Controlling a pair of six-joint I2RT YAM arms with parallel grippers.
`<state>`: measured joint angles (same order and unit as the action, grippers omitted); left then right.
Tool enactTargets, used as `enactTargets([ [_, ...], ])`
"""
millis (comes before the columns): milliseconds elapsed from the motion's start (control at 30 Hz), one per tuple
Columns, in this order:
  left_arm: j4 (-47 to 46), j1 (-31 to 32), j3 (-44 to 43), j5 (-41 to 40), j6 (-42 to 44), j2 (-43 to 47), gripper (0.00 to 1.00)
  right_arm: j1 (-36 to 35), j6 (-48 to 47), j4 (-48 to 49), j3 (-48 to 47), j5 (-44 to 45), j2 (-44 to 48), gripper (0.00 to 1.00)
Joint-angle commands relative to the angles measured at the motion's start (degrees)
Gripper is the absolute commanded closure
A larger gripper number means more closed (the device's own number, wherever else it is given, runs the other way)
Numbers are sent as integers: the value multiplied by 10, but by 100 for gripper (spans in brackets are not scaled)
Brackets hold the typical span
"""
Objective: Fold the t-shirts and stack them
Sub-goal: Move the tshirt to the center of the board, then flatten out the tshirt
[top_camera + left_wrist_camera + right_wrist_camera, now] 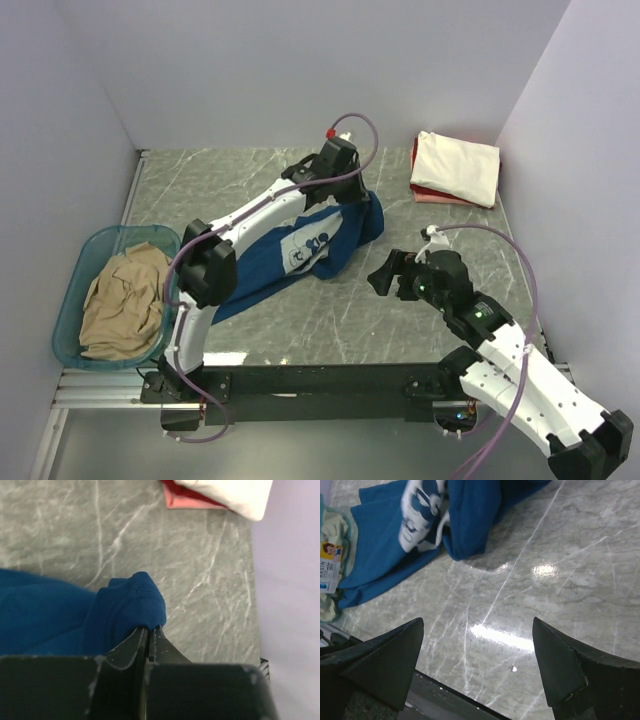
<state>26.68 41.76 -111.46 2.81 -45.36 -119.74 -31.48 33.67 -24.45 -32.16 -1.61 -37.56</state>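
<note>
One thin pinch ties the left gripper [150, 630] to the navy shirt [350, 225], jaws clenched on a bunched fold while the shirt lies crumpled mid-table. I judge that the fold could slip out, or a pull could drag the whole shirt into a heap, since the right gripper [478, 621] hangs spread wide over the table [560, 580], pinning nothing. The left arm [260, 210] hides much of the shirt from above, so sleeves and hem cannot be made out, and the red shirt [415, 160] shows only as an edge under the folded cream shirt [455, 168].
</note>
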Motion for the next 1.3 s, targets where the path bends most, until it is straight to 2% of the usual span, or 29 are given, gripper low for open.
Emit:
enactTargets([
  [0, -1, -5, -111, 16, 13, 3, 95, -2, 20, 79, 6, -1, -31, 6],
  [67, -2, -18, -99, 14, 12, 3, 71, -2, 29, 113, 13, -8, -49, 8],
  [200, -29, -54, 29, 8, 3, 64, 46, -6, 46, 172, 20, -16, -122, 14],
  [233, -31, -67, 54, -2, -1, 103, 39, -10, 54, 201, 23, -17, -137, 15],
  [333, -12, -91, 153, -32, -17, 187, 38, -33, 68, 243, 16, -4, -199, 20],
  [367, -3, -93, 177, -89, -23, 210, 39, -39, 70, 258, 12, 8, -231, 21],
  [533, 85, -96, 382, -245, -121, 399, 48, -85, 91, 315, -16, 33, -326, 25],
  [600, 115, -98, 473, -274, -161, 456, 48, -91, 99, 331, -21, 39, -363, 27],
  [633, 129, -99, 505, -282, -198, 514, 48, -97, 110, 352, -22, 43, -374, 27],
  [800, 152, -99, 704, -278, -300, 688, 49, -101, 132, 413, -24, 74, -433, 28],
  [933, 165, -98, 775, -272, -367, 738, 50, -101, 142, 443, -40, 99, -465, 29],
  [1100, 172, -98, 789, -305, -395, 711, 47, -101, 141, 448, -65, 118, -494, 34],
  [1233, 150, -102, 776, -329, -381, 658, 38, -100, 136, 422, -92, 120, -517, 55],
  [1267, 144, -105, 769, -331, -374, 646, 37, -100, 135, 414, -97, 118, -518, 67],
])
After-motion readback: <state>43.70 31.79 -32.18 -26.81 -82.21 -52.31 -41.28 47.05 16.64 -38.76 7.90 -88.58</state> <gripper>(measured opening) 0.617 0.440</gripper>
